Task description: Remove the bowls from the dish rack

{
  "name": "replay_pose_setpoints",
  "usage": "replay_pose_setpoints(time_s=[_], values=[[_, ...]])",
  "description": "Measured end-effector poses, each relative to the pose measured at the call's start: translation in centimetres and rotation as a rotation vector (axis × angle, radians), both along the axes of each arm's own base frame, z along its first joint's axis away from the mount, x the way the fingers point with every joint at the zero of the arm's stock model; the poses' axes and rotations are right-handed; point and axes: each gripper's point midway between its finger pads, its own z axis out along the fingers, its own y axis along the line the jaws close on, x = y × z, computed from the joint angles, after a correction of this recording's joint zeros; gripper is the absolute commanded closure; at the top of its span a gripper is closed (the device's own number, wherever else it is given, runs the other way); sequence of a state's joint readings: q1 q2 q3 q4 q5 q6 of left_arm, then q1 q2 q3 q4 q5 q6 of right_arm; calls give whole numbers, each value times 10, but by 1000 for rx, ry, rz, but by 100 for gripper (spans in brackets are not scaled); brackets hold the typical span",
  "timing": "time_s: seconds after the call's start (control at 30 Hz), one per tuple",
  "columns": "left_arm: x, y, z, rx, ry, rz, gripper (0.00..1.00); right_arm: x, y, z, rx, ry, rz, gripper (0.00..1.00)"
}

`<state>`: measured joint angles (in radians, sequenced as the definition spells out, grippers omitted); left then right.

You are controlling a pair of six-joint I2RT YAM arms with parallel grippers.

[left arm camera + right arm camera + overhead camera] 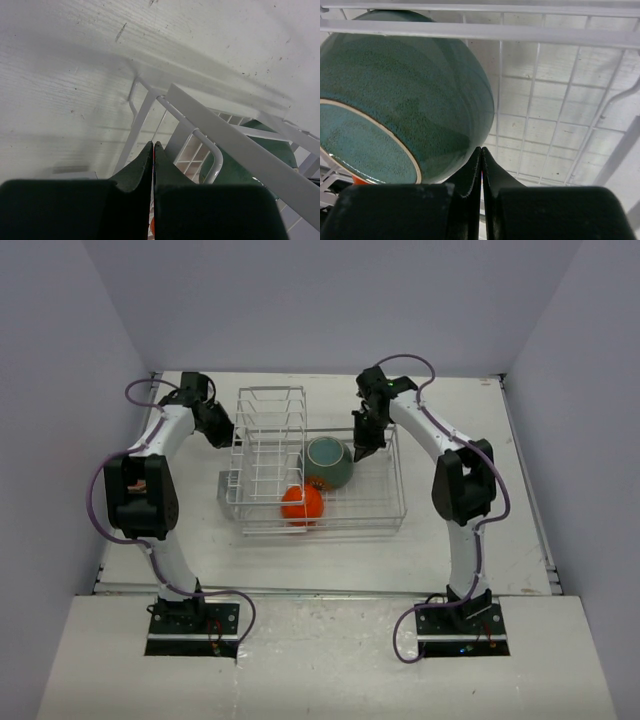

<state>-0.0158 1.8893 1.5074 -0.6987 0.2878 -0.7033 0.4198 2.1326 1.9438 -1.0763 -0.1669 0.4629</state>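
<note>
The white wire dish rack (385, 515) lies mid-table with its tall plate slots (268, 440) at the left end. Inside it a large teal-green bowl (328, 462) leans on its side, and a small orange bowl (302, 503) sits in front of it. My right gripper (362, 452) is shut and empty, its tips right beside the teal bowl's (405, 95) outer wall, above the rack floor (555, 120). My left gripper (228, 440) is shut and empty, hovering just outside the rack's left corner (150, 97). Part of the teal bowl (240, 165) shows through the wires.
The white table (500, 540) ends at a raised lip near the arm bases. Grey walls close in on the left, back and right. The rack's top rail (520, 32) runs across beside the right gripper.
</note>
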Motion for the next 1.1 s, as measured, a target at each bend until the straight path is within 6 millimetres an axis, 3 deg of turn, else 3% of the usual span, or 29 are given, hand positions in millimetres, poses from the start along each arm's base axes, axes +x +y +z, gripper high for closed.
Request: replay_pose_setpoints(time_s=[0.13,0.27,0.63,0.77,0.9,1.1], values=[[0,0,0,-2,0,-1,100,1,9,-11,33,36,25,100],[0,-1,-2,-4,3,-2,100,3,29,-8,98,44,64,100],[1,-3,-7,-16,13,-8,100,-11,109,39,423,50,223,100],[1,-4,-7,-20,14,-11,100,-15,117,41,483,82,231,100],[1,-4,-7,-22,13,-11,100,-20,115,30,476,113,204,100],[1,-5,-7,-26,13,-14,100,-23,115,30,480,123,200,100]])
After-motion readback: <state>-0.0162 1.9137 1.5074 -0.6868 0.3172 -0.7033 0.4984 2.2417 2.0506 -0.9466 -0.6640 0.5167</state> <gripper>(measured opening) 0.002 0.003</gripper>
